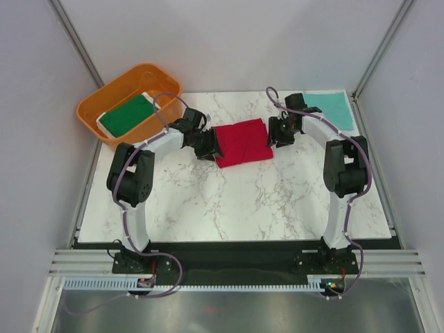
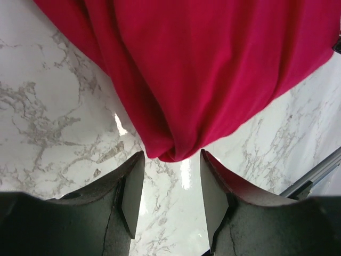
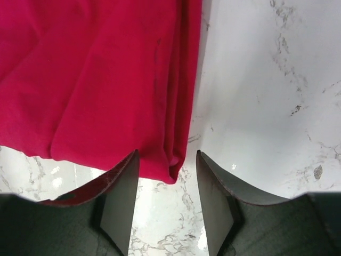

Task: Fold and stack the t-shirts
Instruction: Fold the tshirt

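The bright red t-shirt lies folded on the marble table, between my two grippers. At its left edge my left gripper is open; in the left wrist view a bunched corner of the red t-shirt ends just ahead of the left gripper, unclasped. My right gripper is open at the right edge; a folded corner of the red t-shirt hangs loose between the tips of the right gripper. The teal t-shirt lies flat at the back right. The dark green t-shirt rests in the tub.
An orange plastic tub stands at the back left corner, partly off the table. Grey walls close in on the left, back and right. Bare marble stretches from the red shirt to the near edge.
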Controlling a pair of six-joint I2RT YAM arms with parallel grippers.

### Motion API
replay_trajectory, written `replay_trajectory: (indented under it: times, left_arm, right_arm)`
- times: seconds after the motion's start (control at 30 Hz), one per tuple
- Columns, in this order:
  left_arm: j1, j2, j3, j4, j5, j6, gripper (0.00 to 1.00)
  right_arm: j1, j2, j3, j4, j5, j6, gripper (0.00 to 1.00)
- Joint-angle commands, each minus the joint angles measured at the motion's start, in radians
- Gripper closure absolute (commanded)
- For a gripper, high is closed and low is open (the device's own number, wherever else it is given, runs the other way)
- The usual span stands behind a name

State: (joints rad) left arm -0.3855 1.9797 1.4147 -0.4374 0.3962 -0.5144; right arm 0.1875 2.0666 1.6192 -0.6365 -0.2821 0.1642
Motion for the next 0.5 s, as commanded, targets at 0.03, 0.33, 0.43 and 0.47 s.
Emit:
replay_trajectory:
  times: [0.03, 0.33, 0.43, 0.47]
  left_arm:
    - [0.004, 0.050, 0.062, 0.023, 0.018, 0.036, 0.47]
    - [0.004, 0.062, 0.095, 0.025, -0.016, 0.043, 0.63]
    - [0.005, 0.067, 0.105, 0.023, -0.013, 0.043, 0.71]
    - [0.005, 0.065, 0.107, 0.025, -0.008, 0.043, 0.73]
  right_arm:
    - [-0.014, 0.024, -0.027, -0.006, -0.080, -0.071, 0.47]
    - [-0.028, 0.061, -0.039, 0.018, -0.127, -0.075, 0.69]
    - [-0.029, 0.070, -0.044, 0.027, -0.132, -0.071, 0.86]
    - [-0.029, 0.072, -0.045, 0.029, -0.132, -0.071, 0.91]
